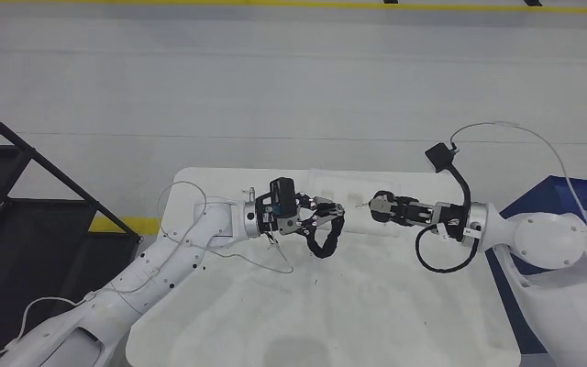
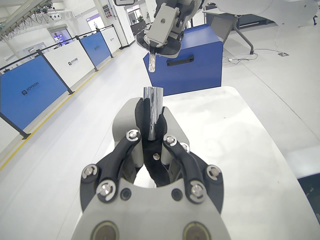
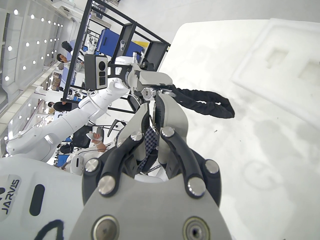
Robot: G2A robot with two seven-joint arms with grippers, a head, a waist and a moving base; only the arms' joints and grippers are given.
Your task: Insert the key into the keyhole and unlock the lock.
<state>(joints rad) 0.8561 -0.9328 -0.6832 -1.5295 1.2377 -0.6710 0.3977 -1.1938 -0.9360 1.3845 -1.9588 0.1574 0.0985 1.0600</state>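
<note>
Over table [image 1: 394, 298] | chrome cylinder lock [image 2: 153, 106], black fabric loop [image 3: 207, 103] | silver key [image 2: 152, 63]

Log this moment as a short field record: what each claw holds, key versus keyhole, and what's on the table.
left claw: shut on the chrome cylinder of the lock, held over the table
right claw: shut on the key, blade pointing at the lock
keyhole: faces the key; a clear gap between them, key not inserted
cable loop: black, hangs from the lock
table: white, with a white foam tray on it
</note>
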